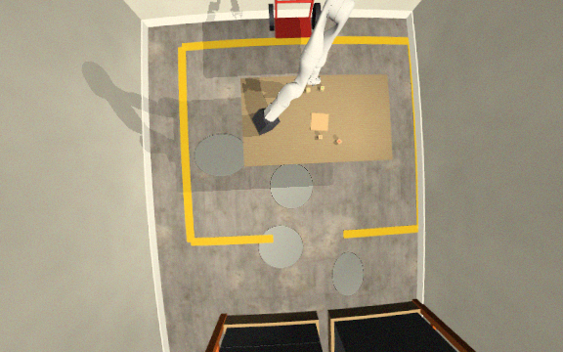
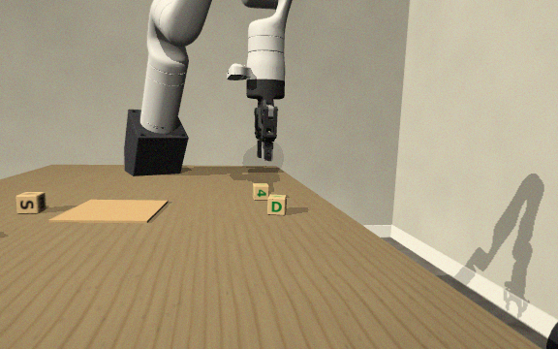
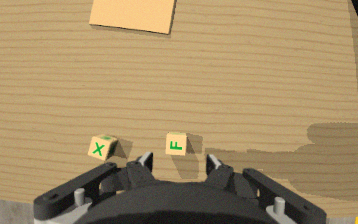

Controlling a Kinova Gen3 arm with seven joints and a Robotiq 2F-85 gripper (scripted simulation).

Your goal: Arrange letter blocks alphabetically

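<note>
My gripper (image 2: 265,154) is open and empty and hangs well above the table near its far edge. In the wrist view the fingers frame a block with a green F on top (image 3: 176,144). A block with a green X on top (image 3: 102,148) lies to its left, slightly turned. In the side view the F block (image 2: 261,191) shows a 4 on its side and the X block (image 2: 276,205) shows a D. The tan mat (image 2: 109,210) lies flat and bare, and also shows in the wrist view (image 3: 132,15). A block with an S on its side (image 2: 30,202) sits beyond the mat.
From above, two blocks (image 1: 319,137) (image 1: 339,141) lie on the mat's (image 1: 320,121) far side from the F and X pair (image 1: 315,89). The robot base (image 2: 154,147) stands at the table's end. The table edge runs close beside the F and X blocks.
</note>
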